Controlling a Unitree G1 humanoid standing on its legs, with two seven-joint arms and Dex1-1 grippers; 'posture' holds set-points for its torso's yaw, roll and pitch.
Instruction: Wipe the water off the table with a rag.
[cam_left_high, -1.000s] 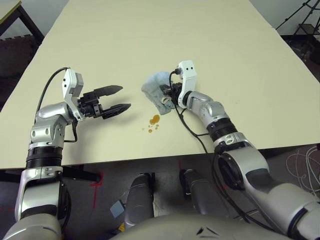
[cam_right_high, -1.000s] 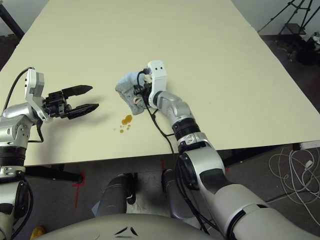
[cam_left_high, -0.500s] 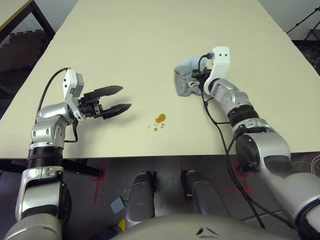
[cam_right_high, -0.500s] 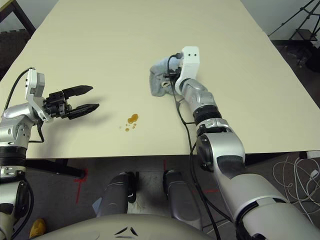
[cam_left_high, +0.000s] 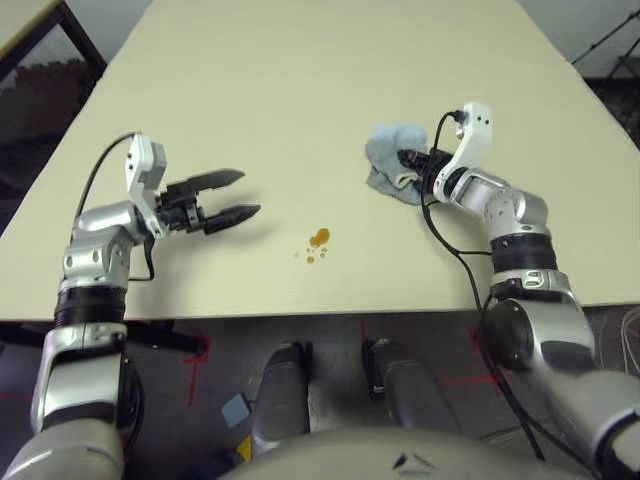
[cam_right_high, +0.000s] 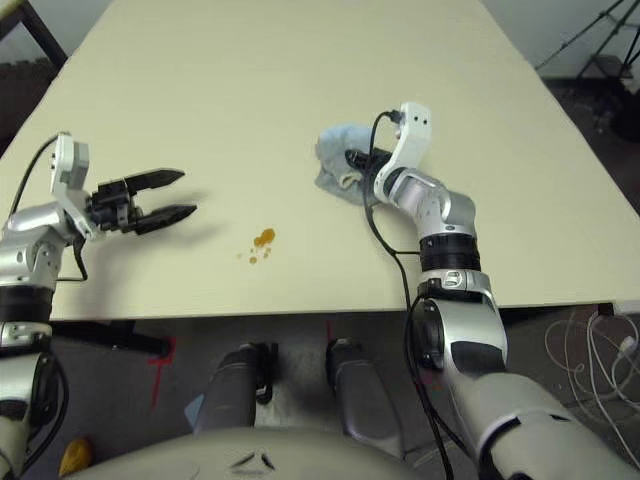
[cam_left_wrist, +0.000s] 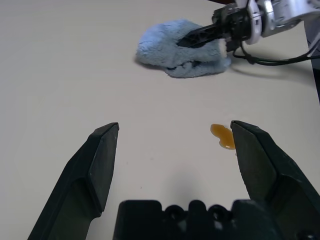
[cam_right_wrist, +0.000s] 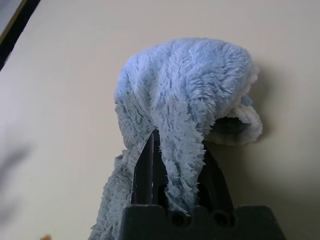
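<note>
The water is a small amber blotch with a few drops on the cream table, near its front edge. The light blue rag lies bunched on the table to the right of the water and further back, apart from it. My right gripper is shut on the rag, whose pile wraps over the black fingers. My left gripper hovers open left of the water, nothing between its fingers. In the left wrist view the water sits beside one fingertip.
The table's front edge runs close below the water. A black cable trails from my right wrist over the table. Another table's corner stands at the far left, and a tripod at the far right.
My right gripper has carried the rag to the right, from just beside the water to a spot well clear of it. The left gripper has stayed put and open.
</note>
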